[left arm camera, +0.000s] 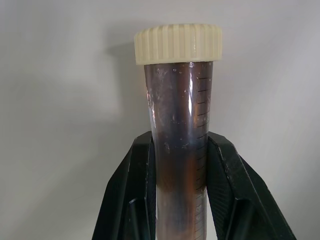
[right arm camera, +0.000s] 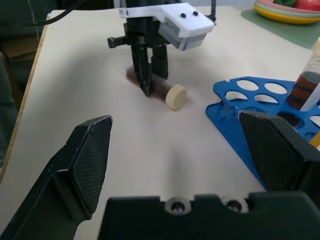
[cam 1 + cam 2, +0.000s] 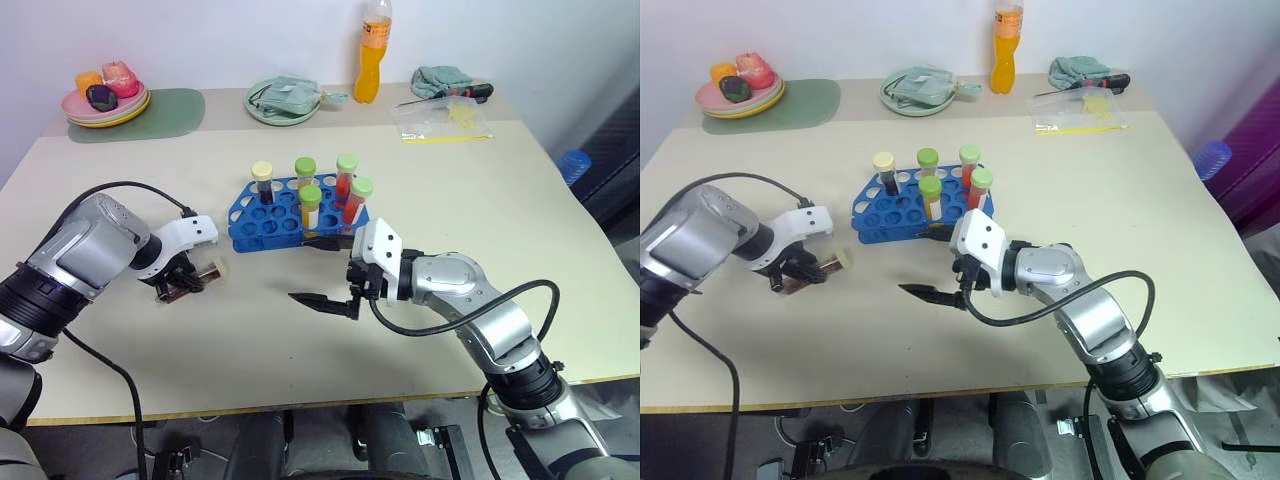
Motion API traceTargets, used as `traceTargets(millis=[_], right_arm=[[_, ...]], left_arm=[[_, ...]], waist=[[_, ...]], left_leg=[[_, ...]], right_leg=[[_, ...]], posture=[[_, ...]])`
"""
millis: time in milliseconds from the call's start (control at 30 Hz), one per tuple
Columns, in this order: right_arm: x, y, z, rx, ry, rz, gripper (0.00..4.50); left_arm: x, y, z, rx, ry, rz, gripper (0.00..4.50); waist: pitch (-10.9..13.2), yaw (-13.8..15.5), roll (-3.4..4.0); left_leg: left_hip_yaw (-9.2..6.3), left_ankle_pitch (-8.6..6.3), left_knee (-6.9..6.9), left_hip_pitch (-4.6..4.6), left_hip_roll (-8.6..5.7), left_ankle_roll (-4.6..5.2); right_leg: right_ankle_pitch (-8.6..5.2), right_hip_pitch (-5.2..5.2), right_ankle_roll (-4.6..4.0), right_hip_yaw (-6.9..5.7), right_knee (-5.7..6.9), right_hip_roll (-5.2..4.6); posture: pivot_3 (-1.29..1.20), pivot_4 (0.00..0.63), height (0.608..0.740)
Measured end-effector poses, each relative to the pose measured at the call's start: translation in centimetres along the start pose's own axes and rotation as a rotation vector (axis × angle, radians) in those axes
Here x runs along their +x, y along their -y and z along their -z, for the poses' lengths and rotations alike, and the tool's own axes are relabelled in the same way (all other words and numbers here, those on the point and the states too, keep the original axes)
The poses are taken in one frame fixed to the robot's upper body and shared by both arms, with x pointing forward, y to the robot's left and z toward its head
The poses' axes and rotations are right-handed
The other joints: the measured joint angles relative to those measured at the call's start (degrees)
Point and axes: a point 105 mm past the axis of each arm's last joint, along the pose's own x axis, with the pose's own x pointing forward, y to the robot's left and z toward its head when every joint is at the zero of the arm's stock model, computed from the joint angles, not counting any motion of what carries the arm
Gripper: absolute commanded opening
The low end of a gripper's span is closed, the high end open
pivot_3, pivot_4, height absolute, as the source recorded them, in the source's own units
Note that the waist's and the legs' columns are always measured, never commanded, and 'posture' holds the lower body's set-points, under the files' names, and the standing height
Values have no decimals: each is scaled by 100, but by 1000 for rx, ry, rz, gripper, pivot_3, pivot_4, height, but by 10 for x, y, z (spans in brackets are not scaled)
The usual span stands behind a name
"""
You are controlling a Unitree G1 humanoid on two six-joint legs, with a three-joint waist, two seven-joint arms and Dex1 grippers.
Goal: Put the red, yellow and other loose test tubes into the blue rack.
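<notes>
A loose test tube [image 3: 207, 271] with dark brown liquid and a cream cap lies on the table, left of the blue rack [image 3: 262, 228]. My left gripper [image 3: 181, 285] points down and is shut on this tube's body [image 1: 177, 115], and the cap [image 1: 178, 44] sticks out past the fingers [image 1: 137, 170]. The right wrist view has the same grip on the lying tube [image 2: 161, 90]. The rack holds several upright capped tubes, among them a red one [image 3: 345, 180] and a yellow one [image 3: 310, 205]. In front of the rack my right gripper [image 3: 322, 272] hangs open and holds nothing.
At the back of the table are stacked plates with toy food [image 3: 105, 100] on a green mat, a pale green dish [image 3: 285, 100], an orange bottle [image 3: 372, 50], a plastic bag [image 3: 442, 120] and a cloth [image 3: 440, 78]. Bare tabletop lies between the two grippers.
</notes>
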Motion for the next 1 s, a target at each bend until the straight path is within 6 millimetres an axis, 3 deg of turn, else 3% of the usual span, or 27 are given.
traceTargets(millis=[100, 167, 267, 333, 400, 500, 633, 733, 1000], right_arm=[[-1, 0, -1, -2, 2, 9, 4500], [-4, 1, 2, 10, -5, 30, 4500], [-10, 6, 7, 30, -9, 81, 4500], [-13, 12, 9, 58, 9, 151, 4500], [-14, 16, 13, 92, 22, 215, 4500], [-15, 23, 25, 153, 18, 304, 4500], [-14, 29, 26, 174, 30, 353, 4500], [-14, 32, 28, 174, 26, 368, 4500], [-17, 35, 29, 173, 20, 390, 4500]], left_arm=[[-10, 1, 17, 0, 92, 0, 767], [-25, 1, 15, 47, 301, -31, 767], [-59, 5, -11, 115, 696, -122, 767], [-80, 2, -37, 28, 938, -212, 767], [-86, 5, -66, -22, 1135, -336, 767], [-66, 26, -110, 23, 1229, -525, 767], [-33, 41, -145, -64, 1281, -669, 767], [-17, 39, -153, -167, 1303, -744, 767], [2, 25, -143, -228, 1275, -835, 767]], waist=[[0, -44, 1], [0, -22, 1], [0, 80, -1], [-1, 185, -1], [-3, 237, -3], [-12, 267, -19], [-12, 268, -17], [-13, 230, -16], [-13, 146, -16]], left_leg=[[-4, -2, -7, 1, 14, 3], [-7, -2, -10, 0, 19, 3], [-12, 0, 4, -5, 13, -1], [-18, 1, 17, 2, 2, -2], [-14, 1, 24, 11, -14, -3], [0, 2, 25, 14, -33, -4], [-2, 2, 17, 15, -59, -3], [-5, 2, 14, 17, -49, -3], [-8, 2, 12, 15, -44, -2]], right_leg=[[0, -9, -1, 3, 0, 1], [-1, -13, -4, 3, 2, -7], [0, -5, -6, -5, 0, -20], [0, 19, -6, -7, -5, -28], [5, 38, 2, -6, -9, -44], [14, 42, 14, 8, -10, -52], [15, 27, 16, 10, -2, -51], [15, 25, 16, 7, 1, -40], [15, 24, 17, 3, 0, -38]], posture=[[0, 150, 740], [0, 150, 740], [0, 150, 740], [0, 150, 740], [0, 150, 740], [0, 150, 740], [0, 150, 740], [0, 150, 740], [0, 150, 740]])
